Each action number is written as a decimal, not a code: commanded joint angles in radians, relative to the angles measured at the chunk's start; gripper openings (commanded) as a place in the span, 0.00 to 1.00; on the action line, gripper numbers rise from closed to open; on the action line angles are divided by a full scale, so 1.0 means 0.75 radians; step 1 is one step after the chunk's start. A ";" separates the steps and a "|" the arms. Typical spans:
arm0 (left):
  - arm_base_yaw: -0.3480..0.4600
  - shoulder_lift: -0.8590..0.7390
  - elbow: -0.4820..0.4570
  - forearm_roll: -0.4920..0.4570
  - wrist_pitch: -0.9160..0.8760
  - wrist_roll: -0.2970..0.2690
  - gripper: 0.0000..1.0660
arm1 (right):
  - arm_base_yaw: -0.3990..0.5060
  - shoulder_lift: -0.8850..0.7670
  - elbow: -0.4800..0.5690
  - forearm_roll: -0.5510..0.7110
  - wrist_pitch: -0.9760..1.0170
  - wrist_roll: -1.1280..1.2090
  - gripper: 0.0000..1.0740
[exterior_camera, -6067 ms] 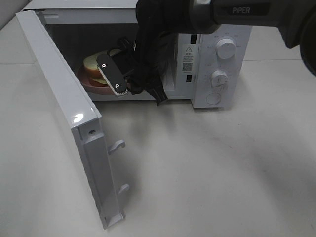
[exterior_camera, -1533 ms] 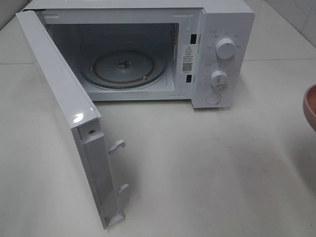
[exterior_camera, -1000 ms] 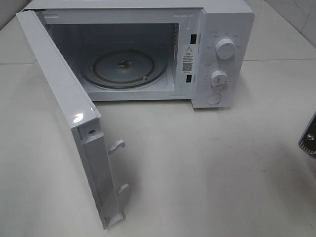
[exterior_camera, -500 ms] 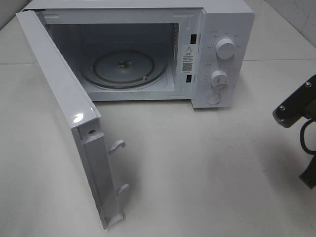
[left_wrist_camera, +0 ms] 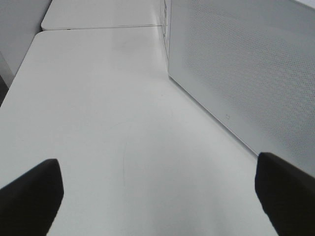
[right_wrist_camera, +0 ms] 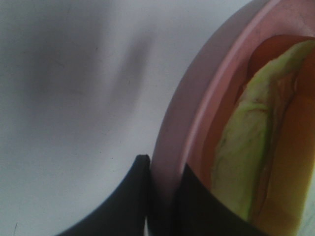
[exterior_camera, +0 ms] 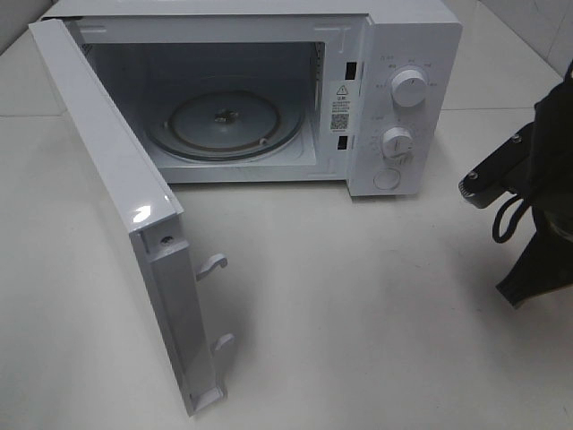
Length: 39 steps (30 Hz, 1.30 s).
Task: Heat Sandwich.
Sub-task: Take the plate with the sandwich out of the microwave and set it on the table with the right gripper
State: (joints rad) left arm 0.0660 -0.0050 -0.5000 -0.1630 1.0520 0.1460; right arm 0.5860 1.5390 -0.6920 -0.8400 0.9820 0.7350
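Observation:
In the right wrist view the sandwich (right_wrist_camera: 256, 147) lies on a round pink plate (right_wrist_camera: 197, 98), showing a yellow-green layer and red filling. My right gripper (right_wrist_camera: 165, 201) is shut on the plate's rim, one finger on each side of it. In the exterior high view only the right arm (exterior_camera: 537, 179) shows, at the right edge, and the plate and sandwich are out of sight there. The white microwave (exterior_camera: 403, 54) stands with its door (exterior_camera: 116, 179) swung wide open and its glass turntable (exterior_camera: 224, 121) bare. My left gripper (left_wrist_camera: 157, 196) is open over the table with nothing between its fingers.
The microwave's two dials and a round button (exterior_camera: 387, 178) face front on its right panel. The open door sticks out toward the table's front left. The left wrist view shows the microwave's perforated side wall (left_wrist_camera: 246, 64) close by and a table seam behind.
The right arm has come further into the exterior view from the right edge, moving left. The microwave, door and turntable have not moved.

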 commanded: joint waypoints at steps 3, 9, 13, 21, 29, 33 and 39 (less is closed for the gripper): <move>0.004 -0.037 0.004 0.000 -0.017 -0.004 0.97 | -0.084 0.043 -0.017 -0.067 -0.041 0.052 0.00; 0.004 -0.037 0.004 0.000 -0.017 -0.004 0.97 | -0.167 0.095 -0.024 -0.099 -0.113 0.095 0.01; 0.004 -0.037 0.004 0.000 -0.017 -0.004 0.97 | -0.205 0.135 -0.024 -0.125 -0.148 0.132 0.01; 0.004 -0.037 0.004 0.000 -0.017 -0.004 0.97 | -0.240 0.241 -0.024 -0.195 -0.213 0.219 0.01; 0.004 -0.037 0.004 0.000 -0.017 -0.004 0.97 | -0.240 0.363 -0.024 -0.279 -0.284 0.365 0.01; 0.004 -0.037 0.004 0.000 -0.017 -0.004 0.97 | -0.240 0.413 -0.024 -0.320 -0.309 0.413 0.01; 0.004 -0.037 0.004 0.000 -0.017 -0.004 0.97 | -0.240 0.471 -0.024 -0.365 -0.324 0.460 0.02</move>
State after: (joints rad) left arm 0.0660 -0.0050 -0.5000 -0.1630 1.0520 0.1460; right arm 0.4110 1.8860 -0.7090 -1.0730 0.7140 1.0590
